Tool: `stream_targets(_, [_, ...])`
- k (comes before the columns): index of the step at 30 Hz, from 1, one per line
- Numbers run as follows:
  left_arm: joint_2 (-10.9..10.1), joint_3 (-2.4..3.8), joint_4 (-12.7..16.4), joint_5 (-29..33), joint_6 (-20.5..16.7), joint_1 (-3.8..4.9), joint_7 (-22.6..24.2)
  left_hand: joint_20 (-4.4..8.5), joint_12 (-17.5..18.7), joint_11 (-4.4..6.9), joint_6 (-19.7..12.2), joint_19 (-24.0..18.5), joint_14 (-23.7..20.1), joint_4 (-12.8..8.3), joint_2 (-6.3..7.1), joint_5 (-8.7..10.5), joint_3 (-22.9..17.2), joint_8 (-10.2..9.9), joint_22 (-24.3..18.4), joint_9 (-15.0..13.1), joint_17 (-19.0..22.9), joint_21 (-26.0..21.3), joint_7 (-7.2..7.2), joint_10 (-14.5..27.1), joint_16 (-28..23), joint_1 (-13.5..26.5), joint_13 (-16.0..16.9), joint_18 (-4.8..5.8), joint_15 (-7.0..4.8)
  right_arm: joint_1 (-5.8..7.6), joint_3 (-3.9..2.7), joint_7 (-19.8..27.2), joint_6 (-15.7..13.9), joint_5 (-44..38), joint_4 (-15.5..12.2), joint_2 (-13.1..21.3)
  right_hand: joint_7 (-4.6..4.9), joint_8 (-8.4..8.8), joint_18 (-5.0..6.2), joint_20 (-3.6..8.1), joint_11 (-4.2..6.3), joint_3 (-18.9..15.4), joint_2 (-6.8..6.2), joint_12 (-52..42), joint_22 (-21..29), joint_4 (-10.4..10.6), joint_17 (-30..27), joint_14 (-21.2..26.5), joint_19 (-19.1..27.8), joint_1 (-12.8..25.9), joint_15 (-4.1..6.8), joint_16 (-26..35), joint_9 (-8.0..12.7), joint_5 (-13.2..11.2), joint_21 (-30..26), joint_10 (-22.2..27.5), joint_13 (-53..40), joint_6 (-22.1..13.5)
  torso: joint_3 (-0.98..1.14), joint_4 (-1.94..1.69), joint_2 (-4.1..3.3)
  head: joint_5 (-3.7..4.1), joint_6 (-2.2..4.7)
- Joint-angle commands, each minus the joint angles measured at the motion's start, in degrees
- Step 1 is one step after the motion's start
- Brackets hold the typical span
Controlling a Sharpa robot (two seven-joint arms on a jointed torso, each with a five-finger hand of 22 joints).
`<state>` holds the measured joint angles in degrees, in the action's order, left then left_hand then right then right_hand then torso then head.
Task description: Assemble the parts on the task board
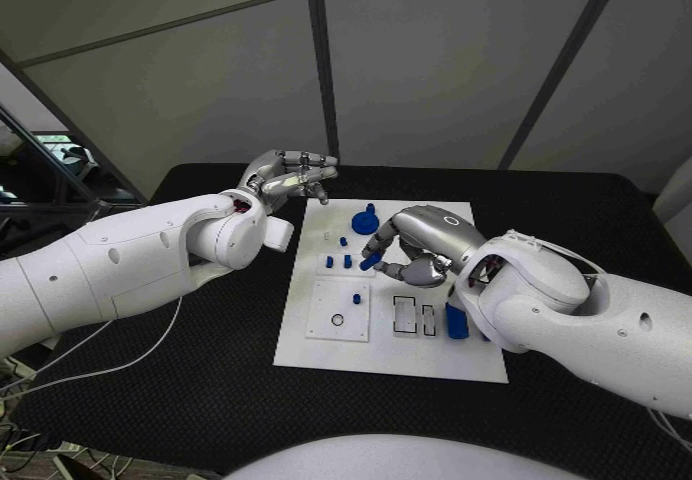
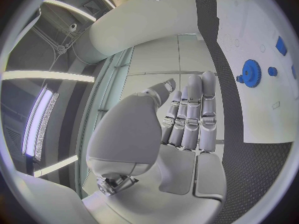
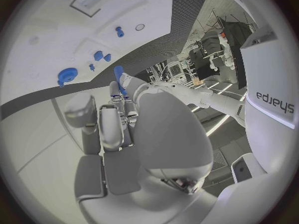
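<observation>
The white task board (image 1: pixel 378 352) lies in the middle of the black table. My right hand (image 1: pixel 415 245) hovers over the board's centre and pinches a small blue part (image 1: pixel 372 263) at its fingertips; the same part (image 3: pixel 118 75) shows in the right wrist view. A blue gear (image 1: pixel 365 221) sits at the board's far end, with small blue pegs (image 1: pixel 330 262) near it. My left hand (image 1: pixel 290 178) hangs by the board's far left corner, fingers (image 2: pixel 190 115) extended and holding nothing.
A raised square plate (image 1: pixel 340 310) on the board carries a blue peg (image 1: pixel 356 297) and a ring hole (image 1: pixel 336 320). Two rectangular slots (image 1: pixel 405 313) lie beside it, and a long blue piece (image 1: pixel 456 321) lies by my right forearm. Black table (image 1: pixel 173 390) surrounds the board.
</observation>
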<state>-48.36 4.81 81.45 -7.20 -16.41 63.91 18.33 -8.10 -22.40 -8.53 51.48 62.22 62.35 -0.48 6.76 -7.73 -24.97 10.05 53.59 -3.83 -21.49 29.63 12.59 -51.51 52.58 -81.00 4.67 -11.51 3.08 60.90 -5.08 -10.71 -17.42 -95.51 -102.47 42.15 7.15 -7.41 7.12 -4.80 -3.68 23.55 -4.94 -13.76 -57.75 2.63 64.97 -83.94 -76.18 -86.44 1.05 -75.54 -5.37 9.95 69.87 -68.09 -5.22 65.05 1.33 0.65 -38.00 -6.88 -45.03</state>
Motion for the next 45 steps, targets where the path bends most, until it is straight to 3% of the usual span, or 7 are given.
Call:
stream_targets(1, [0.2, 0.06, 0.0, 0.1, 0.8, 0.12, 0.4, -0.14, -0.3, 0.06, -0.1, -0.4, -0.4, -0.2, -0.37, 0.03, 0.2, -0.1, -0.1, 0.0, 0.1, -0.4, -0.02, 0.3, -0.3, 0.0, 0.0, 1.09, 0.08, -0.24, 0.54, 2.3, -0.1, 1.9, 0.7, -1.5, 0.44, -0.27, -0.84, 0.17, 0.32, 0.3, 0.31, 0.4, 0.0, 0.0, 0.0, -1.8, -0.3, 0.1, 0.34, -0.1, -0.2, 0.3, 0.4, -0.5, 0.0, 0.0, -0.03, -0.13, -0.09, -0.42, -0.27])
stream_targets(8, [0.4, 0.06, 0.0, 0.1, 0.8, 0.12, 0.4, -0.14, -0.3, 0.06, -0.1, -0.4, -0.4, -0.2, -0.37, 0.03, 0.2, -0.1, -0.1, 0.0, 0.1, -0.4, -0.02, 0.3, -0.3, 0.0, 0.0, 1.09, 0.08, -1.11, 2.68, 3.8, 1.6, 2.1, 2.8, -5.0, 0.51, -0.23, -0.84, 0.16, 0.24, 0.3, 0.16, 0.6, 0.0, 0.0, 0.0, -1.8, -0.3, 0.5, 0.28, -0.1, -0.2, 0.6, 0.4, -0.5, -0.1, -0.1, 0.02, 0.09, -0.05, -0.99, -0.61])
stream_targets(13, [0.5, 0.07, 0.0, 0.1, 0.9, 0.13, 0.4, -0.14, -0.3, 0.06, -0.1, -0.4, -0.4, -0.2, -0.38, 0.03, 0.2, -0.1, -0.1, 0.0, 0.1, -0.4, -0.02, 0.4, -0.3, 0.0, 0.0, 1.09, 0.09, -1.75, 3.50, 4.1, 2.8, 2.2, 4.1, -6.1, 0.53, -0.21, -0.84, 0.15, 0.22, 0.3, 0.13, 0.7, 0.0, 0.0, 0.1, -1.8, -0.3, 0.6, 0.26, -0.1, -0.2, 0.7, 0.4, -0.5, -0.1, -0.1, 0.03, 0.07, -0.04, -1.28, -1.12])
stream_targets(19, [0.7, 0.07, 0.0, 0.1, 0.9, 0.13, 0.4, -0.14, -0.4, 0.06, -0.1, -0.4, -0.4, -0.2, -0.40, 0.04, 0.2, 0.0, -0.1, 0.0, 0.1, -0.4, -0.02, 0.4, -0.3, 0.0, 0.0, 1.08, 0.09, -2.20, 3.84, 3.9, 4.9, 1.9, 5.4, -7.1, 0.54, -0.19, -0.83, 0.15, 0.20, 0.3, 0.12, 0.8, 0.0, 0.0, 0.1, -1.8, -0.2, 0.7, 0.25, -0.2, -0.2, 0.8, 0.3, -0.4, -0.1, -0.1, 0.06, 0.06, 0.01, -1.44, -1.32])
stream_targets(26, [0.8, 0.07, -0.1, 0.1, 1.0, 0.13, 0.4, -0.14, -0.4, 0.06, -0.1, -0.4, -0.4, -0.2, -0.40, 0.04, 0.2, 0.0, -0.1, 0.0, 0.1, -0.4, -0.02, 0.4, -0.3, 0.0, 0.0, 1.08, 0.09, -2.48, 3.95, 3.3, 5.1, 1.1, 6.3, -7.6, 0.56, -0.14, -0.83, 0.14, 0.17, 0.4, 0.10, 0.9, 0.0, -0.1, 0.2, -1.9, -0.2, 0.8, 0.23, -0.2, -0.2, 0.8, 0.3, -0.4, -0.1, -0.2, 0.10, 0.12, -0.03, -1.65, -1.58])
stream_targets(45, [0.9, 0.07, -0.1, 0.1, 1.0, 0.13, 0.3, -0.14, -0.4, 0.06, -0.1, -0.4, -0.4, -0.2, -0.40, 0.04, 0.2, 0.0, -0.1, 0.0, 0.1, -0.4, -0.02, 0.4, -0.3, 0.0, 0.0, 1.08, 0.09, -2.72, 4.29, 2.5, 7.9, -0.2, 7.1, -8.8, 0.56, -0.12, -0.82, 0.13, 0.17, 0.4, 0.08, 1.0, 0.0, -0.1, 0.1, -1.9, -0.2, 0.9, 0.22, -0.2, -0.2, 0.9, 0.3, -0.3, -0.1, -0.3, 0.01, 0.06, -0.02, -2.29, -2.00])
